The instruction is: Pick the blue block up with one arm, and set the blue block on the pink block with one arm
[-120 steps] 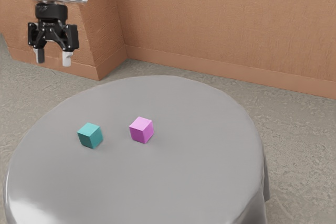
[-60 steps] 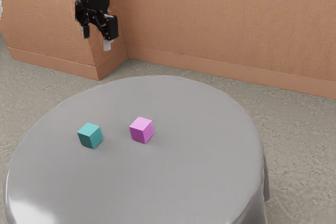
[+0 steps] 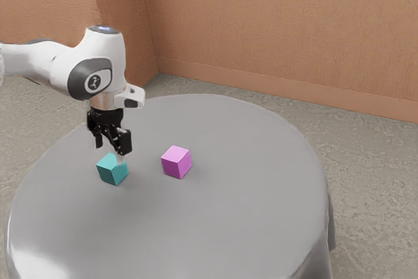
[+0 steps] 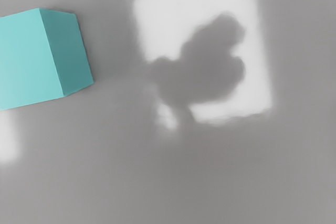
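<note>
Here, the hand (image 3: 110,151) hangs spread above the matte teal cube (image 3: 112,170).

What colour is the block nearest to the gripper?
Teal, a blue-green. The block shows best in the wrist view.

Place: a plain simulated room is shown; no closer type can be told.
Walls: brick-toned wall (image 3: 274,17), edged by a baseboard (image 3: 294,88).
Floor: speckled grey floor (image 3: 372,161).
Furniture: round table (image 3: 248,161), draped in grey cloth.

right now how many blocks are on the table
2, both on the table: the blue block, and the pink block apart from it toward the exterior view's right.
</note>
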Controlling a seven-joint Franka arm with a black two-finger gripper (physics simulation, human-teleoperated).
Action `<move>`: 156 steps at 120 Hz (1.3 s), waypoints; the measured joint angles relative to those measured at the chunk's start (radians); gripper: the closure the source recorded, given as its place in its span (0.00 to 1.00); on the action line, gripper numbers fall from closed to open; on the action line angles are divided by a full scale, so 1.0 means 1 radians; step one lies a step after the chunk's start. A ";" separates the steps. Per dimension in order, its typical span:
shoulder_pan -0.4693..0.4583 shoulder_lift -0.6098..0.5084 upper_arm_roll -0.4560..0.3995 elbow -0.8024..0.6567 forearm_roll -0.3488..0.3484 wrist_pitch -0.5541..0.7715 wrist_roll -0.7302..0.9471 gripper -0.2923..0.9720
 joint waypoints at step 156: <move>0.217 0.203 0.051 0.032 -0.166 0.259 0.336 0.23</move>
